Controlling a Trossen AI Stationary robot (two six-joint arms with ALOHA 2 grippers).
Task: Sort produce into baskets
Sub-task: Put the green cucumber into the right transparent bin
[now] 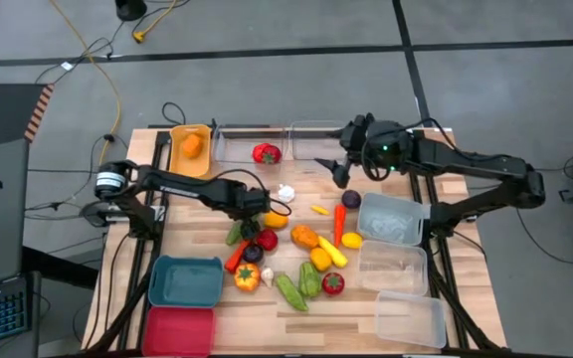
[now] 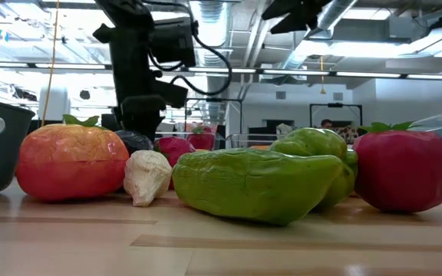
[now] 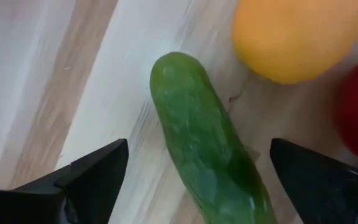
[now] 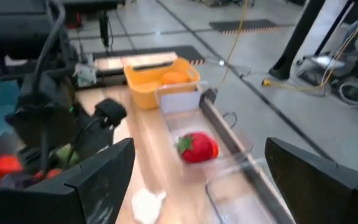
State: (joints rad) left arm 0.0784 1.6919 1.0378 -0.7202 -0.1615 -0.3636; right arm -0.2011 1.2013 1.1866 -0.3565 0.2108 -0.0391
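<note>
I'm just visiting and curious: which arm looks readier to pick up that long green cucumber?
The left. Its end effector hangs open straddling the long green toy cucumber, a dark finger on each side. The right end effector, also open, is up by the clear plastic bins.

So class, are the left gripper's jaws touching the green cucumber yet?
Apart. The left wrist view shows the left gripper open, its jaws straddling the cucumber, with bare table visible between each jaw and the cucumber.
</note>
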